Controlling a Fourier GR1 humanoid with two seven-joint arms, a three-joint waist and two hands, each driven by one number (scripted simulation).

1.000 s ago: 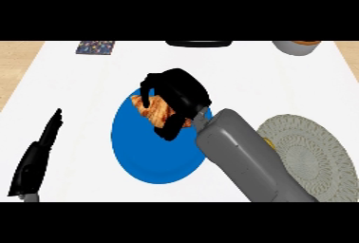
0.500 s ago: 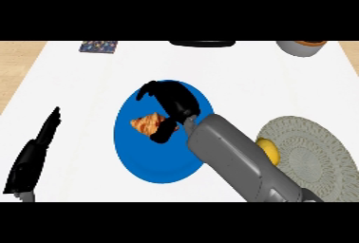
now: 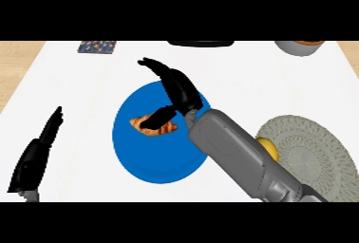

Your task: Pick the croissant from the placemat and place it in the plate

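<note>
The golden-brown croissant (image 3: 160,128) lies on the blue plate (image 3: 157,159), left of the plate's middle. My right hand (image 3: 181,92) hovers over the plate's upper part, open, with its fingers stretched up and to the left. Its thumb (image 3: 157,116) points down and overlaps the croissant's top edge. The forearm comes in from the lower right and covers the plate's right rim. The round grey woven placemat (image 3: 312,147) lies to the right of the plate. My left hand (image 3: 38,152) rests open near the left edge, fingers pointing up.
A yellow object (image 3: 269,148) sits on the placemat's left side, partly behind my right forearm. Along the counter's far edge are a dark patterned item (image 3: 97,46), a black object (image 3: 201,43) and a grey bowl (image 3: 300,47).
My right hand was curled round the croissant and has now straightened its fingers. The croissant has come down onto the plate. The left hand has not moved.
</note>
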